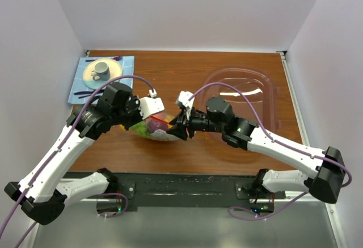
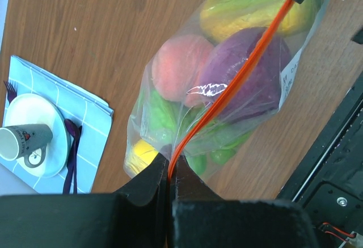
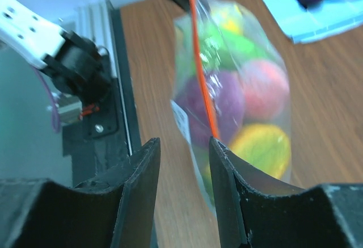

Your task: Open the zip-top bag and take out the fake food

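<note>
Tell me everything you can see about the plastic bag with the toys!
The zip-top bag is a clear, crinkly plastic pouch with a straight, taut orange zip strip and a white label with writing. It looks zipped shut and bulges with the fake food: yellow-green, purple, pink-red, green and yellow pieces. The left gripper pinches one end of the strip; the right gripper, jaws apart, touches the other end. It is between the two arms, over the wooden table.
</note>
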